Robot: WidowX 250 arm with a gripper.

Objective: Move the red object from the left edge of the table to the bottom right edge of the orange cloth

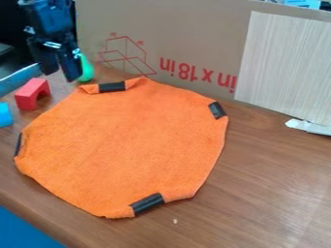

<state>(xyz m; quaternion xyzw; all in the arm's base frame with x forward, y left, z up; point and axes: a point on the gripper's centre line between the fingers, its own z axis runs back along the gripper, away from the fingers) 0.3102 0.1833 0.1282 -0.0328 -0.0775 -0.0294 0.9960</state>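
Above the worktop (265, 193), off the upper left of the orange cloth (123, 145): the black tool (57, 70), pointing down with its two fingers apart. Left of the cloth, near but apart from its edge: the red arch-shaped block (26, 95). Also left of the cloth: part of a light blue object (5, 115). Just beyond the cloth's upper left corner: a green object (86, 70). Behind the cloth: cardboard (188, 29). Right of the cloth, toward the back: a pale wood-grained panel (288, 68).
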